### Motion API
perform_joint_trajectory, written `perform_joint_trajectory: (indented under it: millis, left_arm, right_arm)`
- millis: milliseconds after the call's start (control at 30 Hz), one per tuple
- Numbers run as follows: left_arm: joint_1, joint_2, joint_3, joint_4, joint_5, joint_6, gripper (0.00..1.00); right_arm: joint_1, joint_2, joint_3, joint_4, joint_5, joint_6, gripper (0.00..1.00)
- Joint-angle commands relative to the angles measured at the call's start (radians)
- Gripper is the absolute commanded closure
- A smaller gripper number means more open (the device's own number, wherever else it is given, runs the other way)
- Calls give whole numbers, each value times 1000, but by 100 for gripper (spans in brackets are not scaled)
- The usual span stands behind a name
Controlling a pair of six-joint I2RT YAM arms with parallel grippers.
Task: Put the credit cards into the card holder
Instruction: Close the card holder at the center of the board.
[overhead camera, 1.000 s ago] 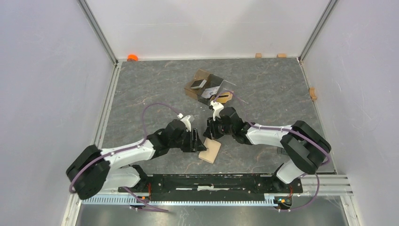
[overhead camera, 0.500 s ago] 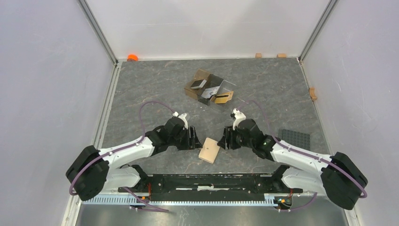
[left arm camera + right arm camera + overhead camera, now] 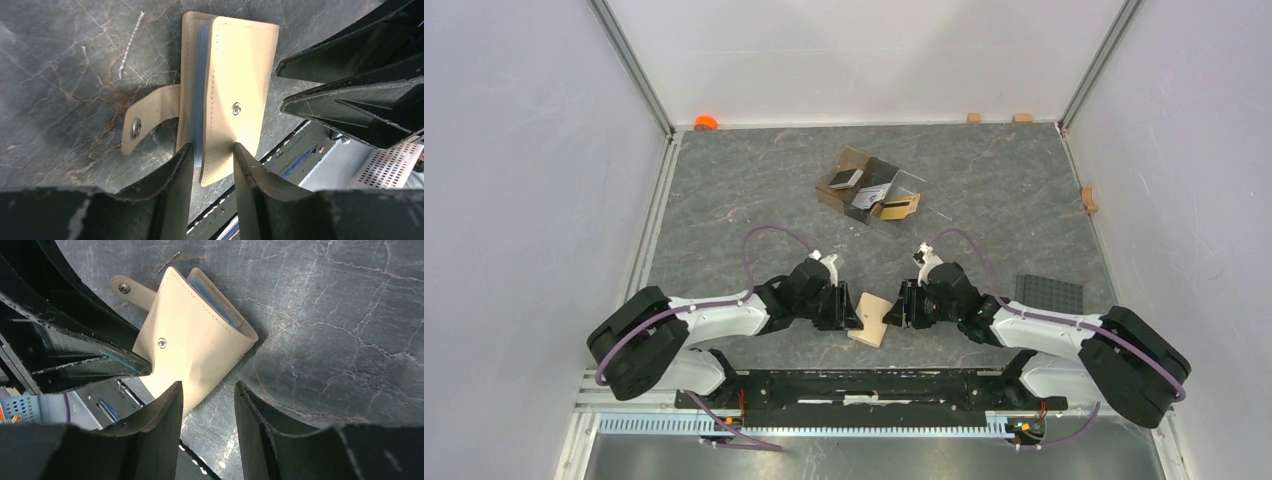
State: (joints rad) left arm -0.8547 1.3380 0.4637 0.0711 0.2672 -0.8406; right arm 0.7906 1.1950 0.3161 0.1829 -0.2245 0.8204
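The card holder (image 3: 871, 319), a tan wallet with a blue lining, lies folded near the table's front edge, its snap tab (image 3: 144, 123) undone and spread flat. My left gripper (image 3: 851, 311) stands open at its left side. In the left wrist view the free edge of the top flap (image 3: 240, 85) lies between the fingers (image 3: 182, 165). My right gripper (image 3: 894, 311) is open at the wallet's right side, with only the wallet's corner (image 3: 200, 385) beside one finger. The credit cards, a dark one (image 3: 844, 179) and an orange-gold one (image 3: 897, 208), lie at the back.
The cards sit in a clear brown-tinted divided box (image 3: 869, 172) at the back centre. A dark grey plate (image 3: 1050, 294) lies behind my right arm. Small blocks (image 3: 1089, 198) and an orange piece (image 3: 706, 122) rest along the walls. The black base rail (image 3: 874, 385) runs just in front of the wallet.
My right arm has swung back from the divided box to the wallet's right side. My left gripper has stayed beside the wallet. The wallet's top flap now stands slightly raised.
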Motion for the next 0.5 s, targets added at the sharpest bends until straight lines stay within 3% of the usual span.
perform_joint_trajectory:
  millis: [0,167,300,467]
  left_arm:
    - [-29,34,6,100,-6,-69,60]
    - [-78,70,19,189,-2,-118,62]
    - [-90,86,40,170,-10,-114,60]
    - [-90,-11,88,6,-48,-65,42]
  right_arm:
    - [0,38,27,75,-5,21,54]
    - [-9,51,62,2,48,-23,55]
    - [-17,33,79,-73,94,-65,53]
    - [-19,24,96,-110,85,-117,51]
